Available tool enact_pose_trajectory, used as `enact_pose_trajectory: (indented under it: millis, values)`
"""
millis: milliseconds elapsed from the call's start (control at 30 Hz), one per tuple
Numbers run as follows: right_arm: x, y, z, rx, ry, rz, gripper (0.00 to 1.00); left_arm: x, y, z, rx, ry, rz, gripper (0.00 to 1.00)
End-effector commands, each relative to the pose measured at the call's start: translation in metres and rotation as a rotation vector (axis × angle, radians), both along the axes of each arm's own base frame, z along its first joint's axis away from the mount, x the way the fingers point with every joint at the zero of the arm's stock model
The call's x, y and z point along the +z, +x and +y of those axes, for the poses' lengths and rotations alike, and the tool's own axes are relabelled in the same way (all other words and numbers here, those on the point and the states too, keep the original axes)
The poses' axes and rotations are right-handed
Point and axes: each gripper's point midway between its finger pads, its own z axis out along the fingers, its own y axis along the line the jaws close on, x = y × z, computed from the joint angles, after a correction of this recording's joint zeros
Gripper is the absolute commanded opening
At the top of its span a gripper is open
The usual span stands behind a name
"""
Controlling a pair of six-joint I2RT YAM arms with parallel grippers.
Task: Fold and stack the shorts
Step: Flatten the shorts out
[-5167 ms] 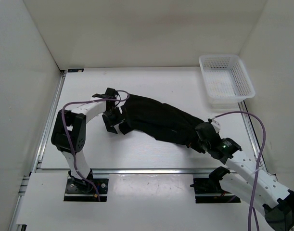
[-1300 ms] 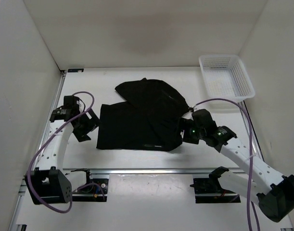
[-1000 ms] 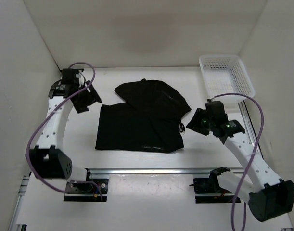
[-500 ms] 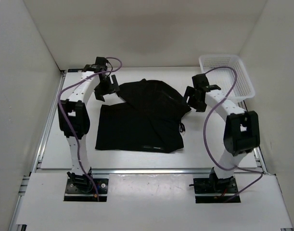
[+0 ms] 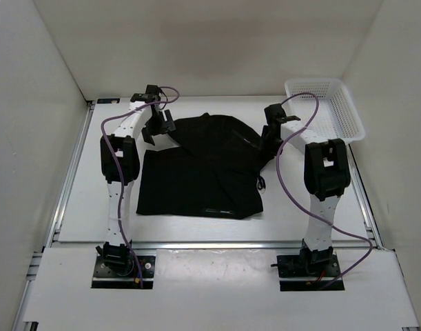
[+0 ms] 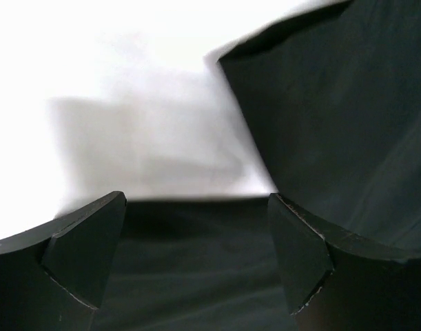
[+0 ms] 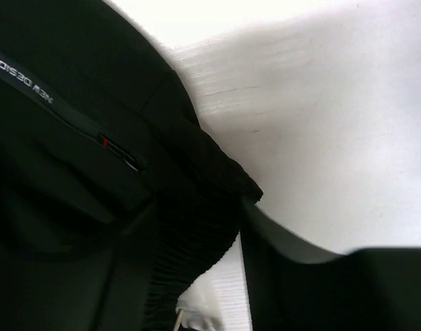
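Two arms are both stretched to the far half of the table [image 5: 79,207], one at each upper corner of the shorts [image 5: 203,172]. Left side first: the left gripper [image 5: 157,127] sits at the far-left edge of the fabric, tips pointing down. In the wrist view its jaws are spread wide, with both fingers [image 6: 86,241] apart and nothing pinched between them; the black cloth [image 6: 334,103] lies underneath and to the right, white tabletop beyond, so it is released. The shorts lie mid-table between the two grippers, flat on the surface. A squarish panel sits on the near side and a rounded lobe lies angled over it toward the far side. The drawstring tip [image 5: 260,185] hangs off the right edge. The right gripper [image 5: 267,143] is at the far-right corner of the shorts, against the fabric edge. The right wrist view shows the ribbed waistband [image 7: 189,241] running just beside one finger [image 7: 286,276]; printed lettering [image 7: 21,76] and a small red mark [image 7: 105,143] are visible on the cloth. The other finger is only faint against the black, but this pincer is not clamped on the waistband; I cannot tell whether it is closing. The white mesh basket [image 5: 313,82] is in the far-right corner, apart from the shorts.
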Motion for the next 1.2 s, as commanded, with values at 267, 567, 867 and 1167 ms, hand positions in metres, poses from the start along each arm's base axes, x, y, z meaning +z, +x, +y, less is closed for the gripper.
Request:
enact_pose_trajectory:
  millis: [267, 567, 867, 1167]
  values:
    - [0.016, 0.022, 0.003, 0.04, -0.016, -0.064, 0.05, 0.003, 0.049, -0.044, 0.018, -0.254, -0.085, 0.83]
    - [0.028, 0.027, 0.003, 0.067, -0.043, -0.089, 0.01, 0.026, 0.053, -0.042, 0.042, -0.329, -0.129, 0.1]
    - [0.029, 0.01, 0.012, 0.167, -0.1, -0.07, 0.01, 0.052, -0.07, 0.029, 0.188, -0.075, -0.053, 0.1]
    - [0.034, 0.008, 0.037, 0.273, -0.134, -0.098, 0.54, 0.07, -0.095, 0.026, 0.169, -0.038, -0.078, 0.98]
